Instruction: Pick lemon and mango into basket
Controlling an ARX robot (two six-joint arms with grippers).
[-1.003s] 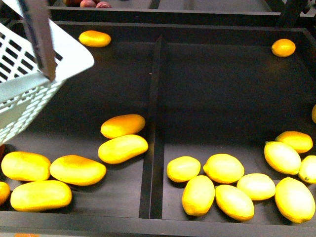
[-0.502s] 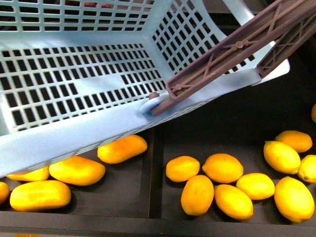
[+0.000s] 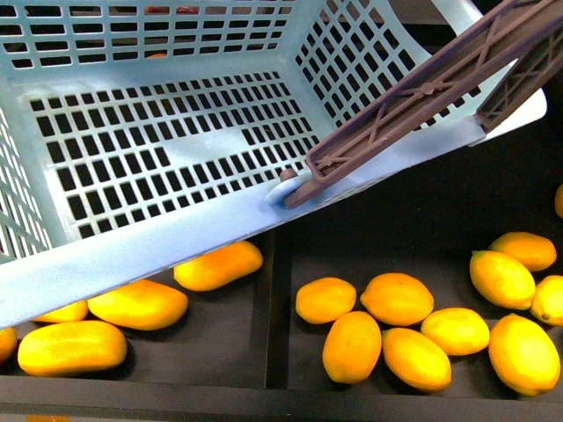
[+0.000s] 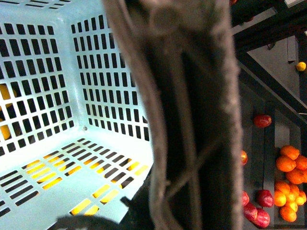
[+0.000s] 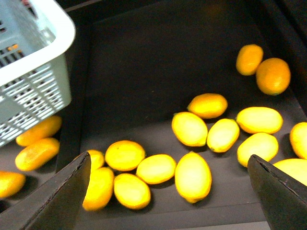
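Note:
The light teal basket (image 3: 176, 242) hangs tilted over the back of the black tray, its inside empty. My left gripper (image 4: 187, 211) is shut on its brown handle (image 3: 422, 88), which fills the left wrist view (image 4: 192, 120); the fingers barely show. Several mangoes (image 3: 218, 265) lie in the left compartment, partly under the basket. Several lemons (image 3: 396, 299) lie in the right compartment. My right gripper (image 5: 170, 191) is open and empty above the lemons, several lemons (image 5: 193, 176) between its fingers (image 5: 62, 201) in the picture. The basket's corner (image 5: 33, 62) shows there.
A black divider (image 3: 277, 334) separates the two compartments, and the tray's front edge (image 3: 281, 404) runs below the fruit. Two more lemons lie at the far side of the lemon compartment. Oranges (image 4: 288, 163) and dark red fruits (image 4: 261, 120) fill other compartments.
The basket has swung in from the far left and now covers the upper part of the front view. In the last half second it shifted slightly right.

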